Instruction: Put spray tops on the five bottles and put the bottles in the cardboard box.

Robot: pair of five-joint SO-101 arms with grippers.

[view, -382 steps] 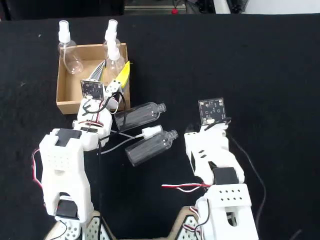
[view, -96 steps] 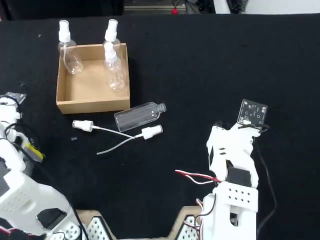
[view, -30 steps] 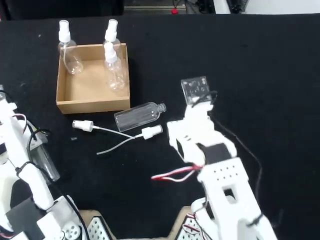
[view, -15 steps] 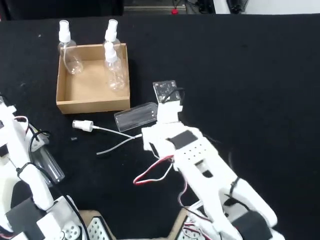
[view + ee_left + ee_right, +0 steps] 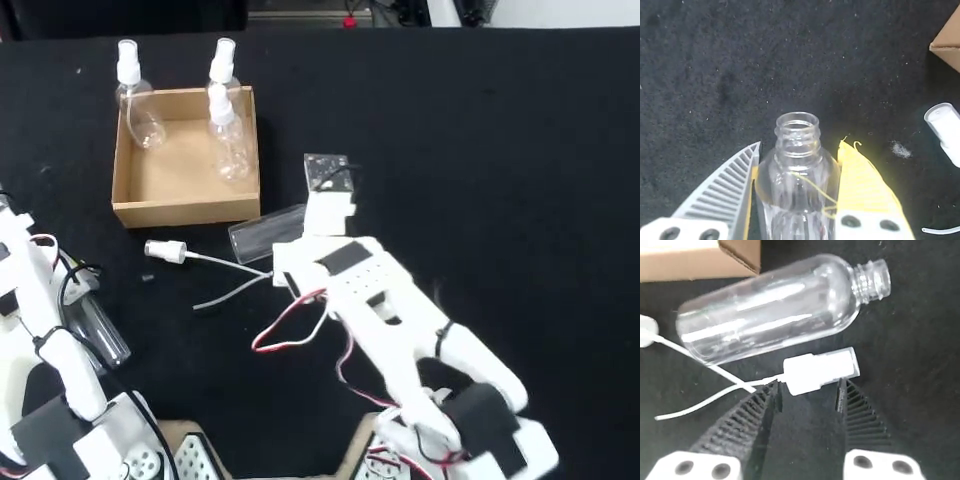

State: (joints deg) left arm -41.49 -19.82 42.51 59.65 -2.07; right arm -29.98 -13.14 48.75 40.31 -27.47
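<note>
At the far left of the black bench (image 5: 480, 150) sits the cardboard box (image 5: 180, 205). A first capped bottle (image 5: 135, 105) leans in its far left corner. A second capped bottle (image 5: 228, 135) lies against the box's right wall. Just behind that one the white top of a third capped bottle (image 5: 222, 58) rises at the far wall; whether its body is inside the box I cannot tell.

Just in front of the box an uncapped bottle (image 5: 770, 310) lies on its side on the bench, neck pointing away from the box. Beside it lies a loose spray top (image 5: 820, 371) with its thin tube trailing off. The right end effector (image 5: 807, 387) is down over it. The black fingers (image 5: 760, 410) stand apart, their tips at either side of the top's tube end, not closed on it. A second spray top (image 5: 165, 250) lies near the box's front left corner, its tube running toward the first.

Down at the near left edge, the left end effector (image 5: 800, 145) is clamped on an open-necked bottle (image 5: 797, 165). The grey and yellow fingers press its shoulders, and the neck sticks out past the tips.
</note>
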